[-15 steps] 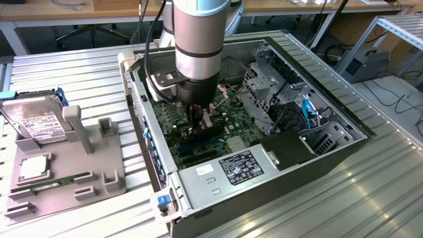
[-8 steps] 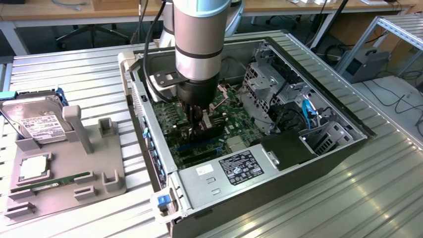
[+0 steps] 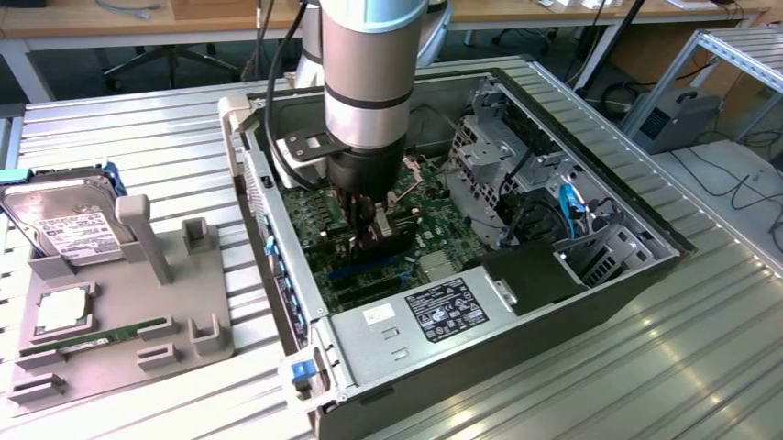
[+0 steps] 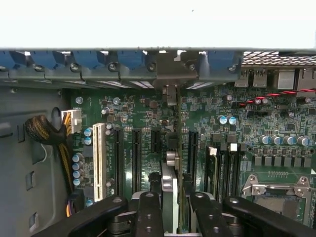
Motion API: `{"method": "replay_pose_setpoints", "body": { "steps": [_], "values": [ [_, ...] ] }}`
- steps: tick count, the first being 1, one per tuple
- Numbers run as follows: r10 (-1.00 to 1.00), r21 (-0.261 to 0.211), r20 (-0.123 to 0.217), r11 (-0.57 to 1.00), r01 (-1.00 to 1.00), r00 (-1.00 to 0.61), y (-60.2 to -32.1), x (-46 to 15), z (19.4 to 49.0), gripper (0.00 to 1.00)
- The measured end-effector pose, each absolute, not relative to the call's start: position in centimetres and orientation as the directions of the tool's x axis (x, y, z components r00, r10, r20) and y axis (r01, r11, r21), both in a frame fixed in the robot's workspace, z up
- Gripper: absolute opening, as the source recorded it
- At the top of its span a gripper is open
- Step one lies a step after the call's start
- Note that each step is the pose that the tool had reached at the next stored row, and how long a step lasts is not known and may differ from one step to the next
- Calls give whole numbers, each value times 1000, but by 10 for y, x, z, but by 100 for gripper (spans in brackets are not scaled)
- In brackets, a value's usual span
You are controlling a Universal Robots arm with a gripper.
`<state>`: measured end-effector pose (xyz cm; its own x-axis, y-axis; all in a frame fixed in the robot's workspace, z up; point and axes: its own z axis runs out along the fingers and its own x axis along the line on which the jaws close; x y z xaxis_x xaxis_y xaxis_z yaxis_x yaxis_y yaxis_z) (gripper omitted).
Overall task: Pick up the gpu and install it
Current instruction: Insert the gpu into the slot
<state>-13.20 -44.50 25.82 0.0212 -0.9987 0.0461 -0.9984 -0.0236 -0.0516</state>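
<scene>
The gpu (image 4: 169, 183) is a thin black card, seen edge-on in the wrist view. It stands upright over the black expansion slots (image 4: 136, 158) of the green motherboard (image 4: 247, 123), with its metal bracket end (image 4: 170, 94) toward the case's rear wall. My gripper (image 4: 177, 205) is shut on it, one black finger (image 4: 148, 212) on each side. In the exterior view my gripper (image 3: 373, 229) reaches down inside the open computer case (image 3: 636, 266), and the dark gpu (image 3: 381, 246) sits low against the board. I cannot tell whether its edge is seated in a slot.
A grey parts holder (image 3: 135, 353) at the exterior view's left carries a silver hard drive (image 3: 68, 229), a processor (image 3: 61, 312) and a green memory stick (image 3: 104, 336). Inside the case are the power supply (image 3: 428, 316), drive cage (image 3: 490, 151), a white slot (image 4: 98, 160) and the processor socket (image 4: 279, 192).
</scene>
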Motion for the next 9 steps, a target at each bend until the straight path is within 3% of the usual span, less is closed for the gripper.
{"method": "replay_pose_setpoints", "body": {
  "steps": [9],
  "values": [
    [-999, -51, 46, -23, -998, 21, -445, -132, 255, 27]
  ]
}}
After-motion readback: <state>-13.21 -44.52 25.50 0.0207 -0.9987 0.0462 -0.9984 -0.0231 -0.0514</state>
